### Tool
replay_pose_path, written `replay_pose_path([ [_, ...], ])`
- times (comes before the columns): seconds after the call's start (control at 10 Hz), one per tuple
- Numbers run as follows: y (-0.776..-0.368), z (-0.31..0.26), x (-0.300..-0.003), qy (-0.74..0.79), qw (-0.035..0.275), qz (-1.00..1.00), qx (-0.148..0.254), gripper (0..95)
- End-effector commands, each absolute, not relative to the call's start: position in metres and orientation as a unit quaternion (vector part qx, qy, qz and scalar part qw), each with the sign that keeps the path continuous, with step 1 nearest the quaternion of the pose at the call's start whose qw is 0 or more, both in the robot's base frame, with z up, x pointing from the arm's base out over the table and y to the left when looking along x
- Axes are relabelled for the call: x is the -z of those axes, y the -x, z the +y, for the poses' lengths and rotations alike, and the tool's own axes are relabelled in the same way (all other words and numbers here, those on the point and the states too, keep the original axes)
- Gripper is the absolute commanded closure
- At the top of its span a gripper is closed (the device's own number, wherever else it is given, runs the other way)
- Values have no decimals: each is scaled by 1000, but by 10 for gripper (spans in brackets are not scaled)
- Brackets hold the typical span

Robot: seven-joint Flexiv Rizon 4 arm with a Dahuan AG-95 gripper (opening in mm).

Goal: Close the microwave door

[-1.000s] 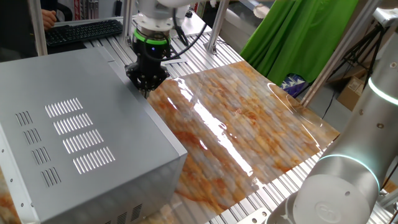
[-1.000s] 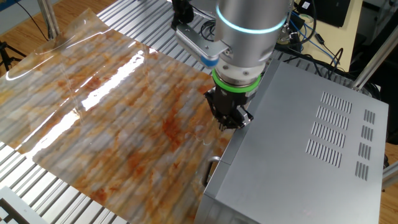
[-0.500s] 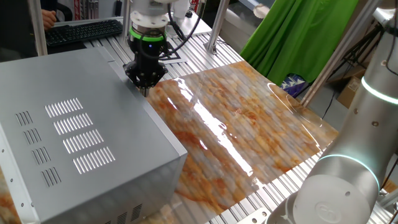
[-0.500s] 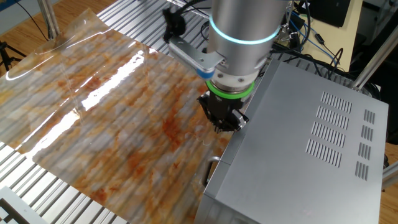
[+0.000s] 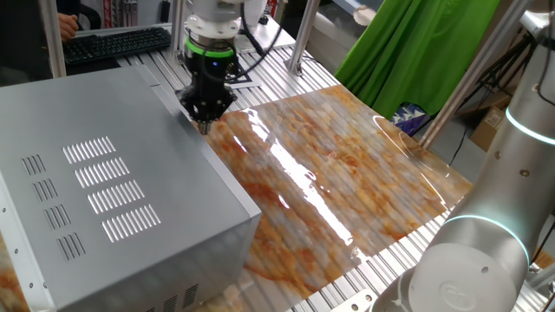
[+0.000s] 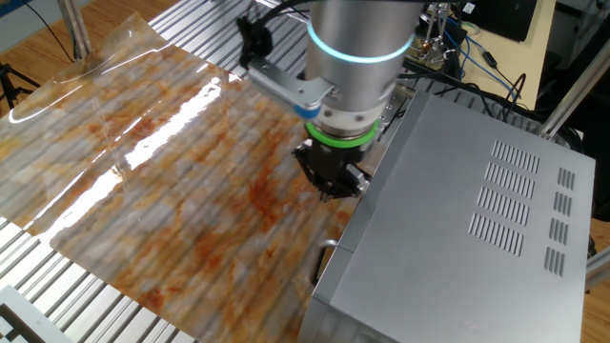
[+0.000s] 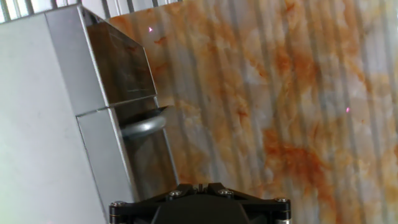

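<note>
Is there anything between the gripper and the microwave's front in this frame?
Nothing. In the other fixed view the gripper hangs just off the microwave front; only bare patterned mat shows beneath. The hand view shows the door with its handle.

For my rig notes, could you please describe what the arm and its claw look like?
The arm is a glossy silver-grey cylinder with a glowing cyan ring, then a green ring above the wrist. The claw is black and compact. Black cables run beside a pale bracket on the wrist.

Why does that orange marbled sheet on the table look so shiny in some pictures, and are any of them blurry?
One fixed view: bright white glare streaks run across the glossy marbled sheet. The other fixed view: a long bright glare streak runs across the sheet, and the image is sharp. Hand view: no glare, but the sheet looks soft, and the microwave door reflects dimly in its dark glass.
</note>
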State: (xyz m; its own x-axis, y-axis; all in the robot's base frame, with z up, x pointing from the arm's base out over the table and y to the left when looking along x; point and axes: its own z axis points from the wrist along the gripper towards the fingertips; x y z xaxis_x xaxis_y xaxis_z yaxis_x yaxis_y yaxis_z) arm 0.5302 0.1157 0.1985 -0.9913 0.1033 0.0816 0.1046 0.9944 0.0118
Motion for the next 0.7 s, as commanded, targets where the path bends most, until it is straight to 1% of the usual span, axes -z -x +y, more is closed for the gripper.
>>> replay_pose_path([
  [0.1, -532, 102, -192, 26, 39, -999, 8, 950],
  [0.7, -529, 70, -172, -14, 39, -999, 12, 950],
])
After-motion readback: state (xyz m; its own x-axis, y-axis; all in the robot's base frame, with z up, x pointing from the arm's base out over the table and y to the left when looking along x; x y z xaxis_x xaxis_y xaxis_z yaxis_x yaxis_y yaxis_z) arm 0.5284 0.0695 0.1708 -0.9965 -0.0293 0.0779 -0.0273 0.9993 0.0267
